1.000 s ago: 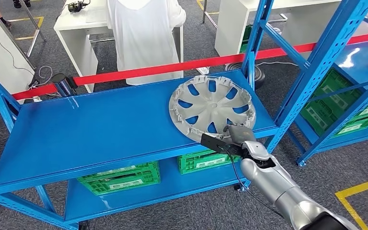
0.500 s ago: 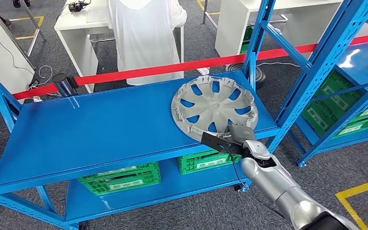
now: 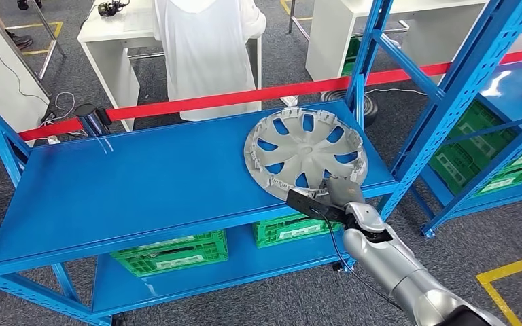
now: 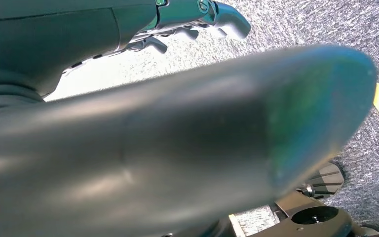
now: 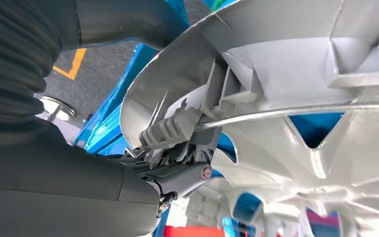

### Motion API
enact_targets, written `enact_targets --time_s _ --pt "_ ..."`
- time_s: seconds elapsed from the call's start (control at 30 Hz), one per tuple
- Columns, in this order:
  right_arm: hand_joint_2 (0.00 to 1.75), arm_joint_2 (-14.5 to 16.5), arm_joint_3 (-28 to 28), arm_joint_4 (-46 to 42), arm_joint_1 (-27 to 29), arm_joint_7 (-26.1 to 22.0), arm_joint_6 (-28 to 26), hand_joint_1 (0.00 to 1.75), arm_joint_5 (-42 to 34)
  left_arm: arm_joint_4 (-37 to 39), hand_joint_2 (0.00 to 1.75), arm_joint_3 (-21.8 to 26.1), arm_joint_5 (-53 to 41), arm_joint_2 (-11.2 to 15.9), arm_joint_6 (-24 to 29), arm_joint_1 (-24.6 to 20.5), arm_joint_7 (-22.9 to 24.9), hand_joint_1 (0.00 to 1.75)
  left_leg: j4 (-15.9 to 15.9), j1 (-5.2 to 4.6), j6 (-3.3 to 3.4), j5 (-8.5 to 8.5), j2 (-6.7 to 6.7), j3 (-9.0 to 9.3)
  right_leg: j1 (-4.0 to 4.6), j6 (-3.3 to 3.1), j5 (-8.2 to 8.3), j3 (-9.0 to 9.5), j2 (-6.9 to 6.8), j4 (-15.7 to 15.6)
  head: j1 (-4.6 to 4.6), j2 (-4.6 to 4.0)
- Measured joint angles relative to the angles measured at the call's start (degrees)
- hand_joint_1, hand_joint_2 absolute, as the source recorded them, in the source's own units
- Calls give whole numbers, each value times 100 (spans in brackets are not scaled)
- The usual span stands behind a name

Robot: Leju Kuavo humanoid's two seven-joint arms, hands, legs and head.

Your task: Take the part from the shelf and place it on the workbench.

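Head view shows the right hand (image 3: 336, 192) gripping the hubcap (image 3: 306, 153) rim on the blue shelf (image 3: 143, 183). Left hand (image 4: 197, 22) hangs over floor, fingers loosely spread, holding nothing.

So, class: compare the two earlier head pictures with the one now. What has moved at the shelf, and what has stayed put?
The hubcap has barely moved, and the right hand has barely moved either, keeping its grip on the near rim. The blue shelf, the green crates below, the red tape and the person in white stayed as they were.
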Motion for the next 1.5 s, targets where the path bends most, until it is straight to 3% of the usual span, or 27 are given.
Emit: enact_targets --time_s 0.23,0.5,1.2,1.33,1.5 --pt "175 212 295 -1807 36 -530 -1101 175 313 2 0 98 11 -15 107 43 -93 0 -2 2 -21 19 5 -66 -13 -13 13 -82 11 10 -1 0" --pt "175 510 696 -2773 -524 -582 -1171 175 320 3 0 173 -32 -16 137 21 -138 0 -4 3 -32 29 -7 -99 -10 -15 13 -118 2 17 0 1" --pt "175 444 1036 -3627 -638 -659 -1508 175 333 6 0 173 -171 -22 75 4 -114 0 -4 -2 -32 28 -4 -109 -10 -15 13 -134 2 16 0 0" --pt "175 432 1072 -3675 -637 -662 -1510 175 336 6 175 173 -173 -25 73 4 -131 0 -4 -2 -32 28 -4 -110 -10 -15 13 -135 2 16 1 0" --pt "175 373 1137 -3719 -638 -684 -1550 175 333 6 175 173 -177 -32 60 3 -191 0 -4 -2 -32 28 -4 -111 -10 -15 13 -135 2 16 1 0"
